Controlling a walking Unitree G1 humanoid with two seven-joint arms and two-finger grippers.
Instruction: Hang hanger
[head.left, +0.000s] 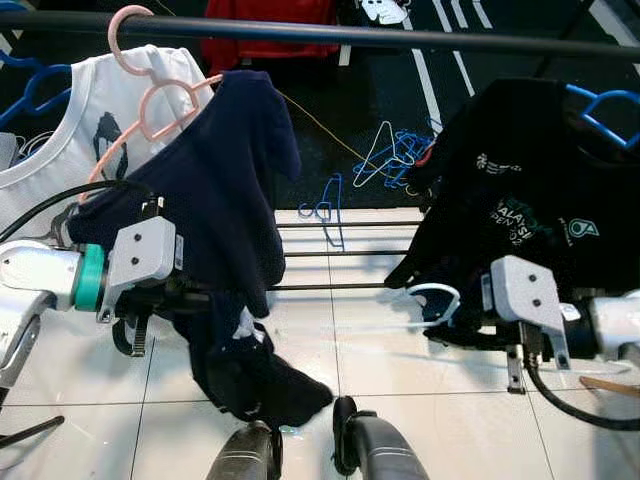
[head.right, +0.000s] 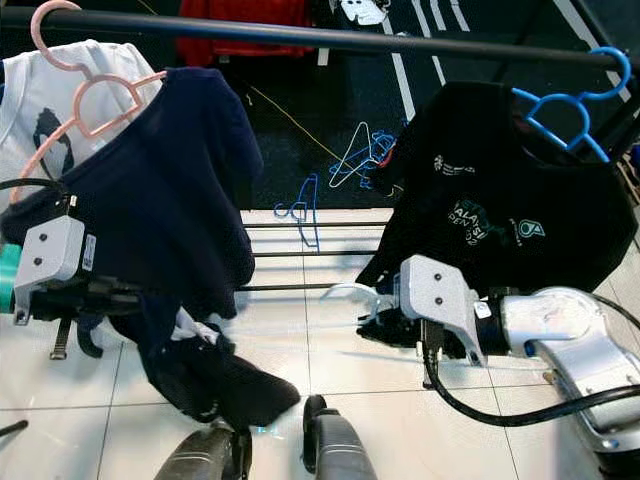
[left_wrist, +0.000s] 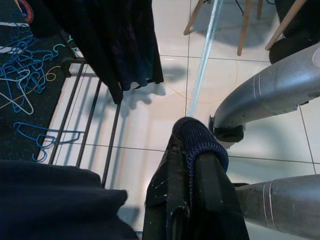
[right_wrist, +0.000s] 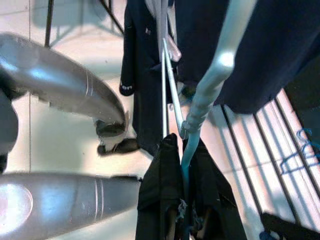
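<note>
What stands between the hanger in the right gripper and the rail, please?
The black T-shirt hangs above the right gripper and its pale hanger, blocking a straight lift to the rail; leftward, before the navy garment, the rail is bare.

We are seeing a black rail (head.left: 400, 38) carrying a pink hanger (head.left: 140, 70) and a blue hanger (head.right: 580, 100), while a white tiled floor (head.left: 380, 360) and dark carpet (head.left: 330, 130) are bearing loose blue hangers (head.left: 390, 155).
</note>
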